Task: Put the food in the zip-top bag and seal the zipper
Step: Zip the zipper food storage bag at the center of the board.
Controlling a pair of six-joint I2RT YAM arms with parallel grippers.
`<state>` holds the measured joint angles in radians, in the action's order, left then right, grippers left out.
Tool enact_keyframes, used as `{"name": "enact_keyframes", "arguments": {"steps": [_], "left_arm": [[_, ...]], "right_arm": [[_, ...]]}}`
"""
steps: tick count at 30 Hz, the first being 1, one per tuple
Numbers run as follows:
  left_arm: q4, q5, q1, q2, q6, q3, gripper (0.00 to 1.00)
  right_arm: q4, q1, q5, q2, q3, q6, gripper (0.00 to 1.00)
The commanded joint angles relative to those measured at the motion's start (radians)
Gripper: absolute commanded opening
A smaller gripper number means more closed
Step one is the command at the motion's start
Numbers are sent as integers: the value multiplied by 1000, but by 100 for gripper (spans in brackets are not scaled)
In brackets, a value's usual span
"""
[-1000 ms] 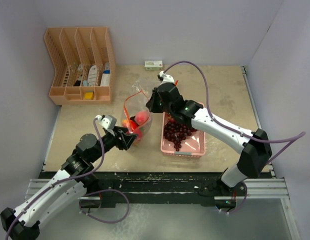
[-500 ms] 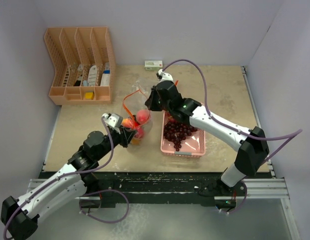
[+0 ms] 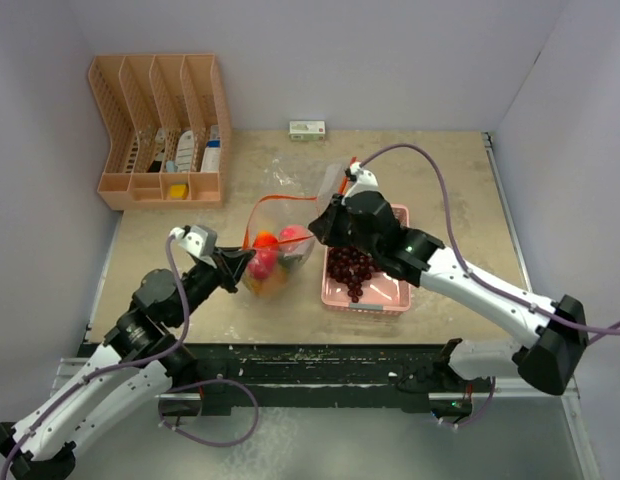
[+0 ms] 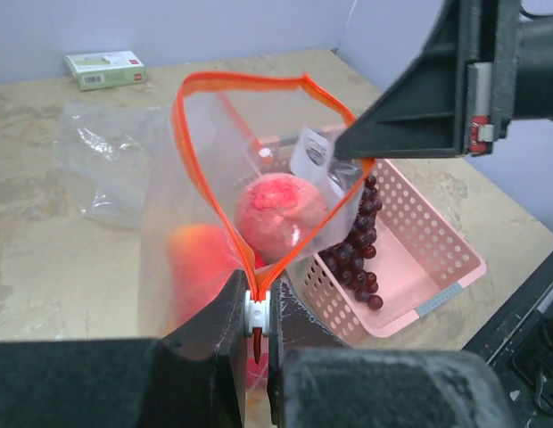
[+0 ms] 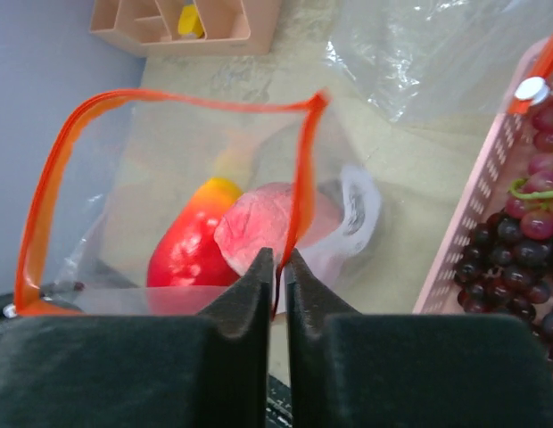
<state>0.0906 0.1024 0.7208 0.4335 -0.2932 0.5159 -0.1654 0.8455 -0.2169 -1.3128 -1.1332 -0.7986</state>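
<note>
The clear zip-top bag (image 3: 277,255) with an orange zipper (image 4: 210,169) hangs between my two grippers, its mouth gaping. Inside lie a pink peach (image 4: 275,203) and a red and orange piece (image 5: 187,245) of the food. My left gripper (image 4: 256,314) is shut on the white zipper slider (image 4: 256,308) at the bag's near-left end. My right gripper (image 5: 275,263) is shut on the orange zipper strip (image 5: 300,178) at the other end. Dark purple grapes (image 3: 352,265) lie in the pink tray (image 3: 388,296), outside the bag.
A second clear bag (image 4: 107,160) lies flat on the table behind. A small green and white box (image 3: 307,128) sits at the back wall. An orange desk organizer (image 3: 160,130) stands at the back left. The tray is just right of the bag.
My left gripper has shut on the slider and drawn back to the left. The right gripper has come nearer and rightward with the bag's edge, stretching the bag's mouth between them.
</note>
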Motion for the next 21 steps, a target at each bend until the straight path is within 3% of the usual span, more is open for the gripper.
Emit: {"name": "enact_keyframes", "arguments": {"steps": [1, 3, 5, 11, 14, 21], "left_arm": [[74, 80, -5, -47, 21, 72, 0], [111, 78, -5, -28, 7, 89, 0], [162, 76, -6, 7, 5, 122, 0], [311, -33, -6, 108, 49, 233, 0], [352, -123, -5, 123, 64, 263, 0], [447, -144, -6, 100, 86, 306, 0]], "right_arm": [[94, -31, -55, 118, 101, 122, 17], [170, -31, 28, 170, 181, 214, 24], [235, -32, 119, 215, 208, 312, 39], [333, -31, 312, 206, 98, 661, 62], [338, -31, 484, 144, 18, 811, 66], [236, -32, 807, -67, -136, 1052, 80]]}}
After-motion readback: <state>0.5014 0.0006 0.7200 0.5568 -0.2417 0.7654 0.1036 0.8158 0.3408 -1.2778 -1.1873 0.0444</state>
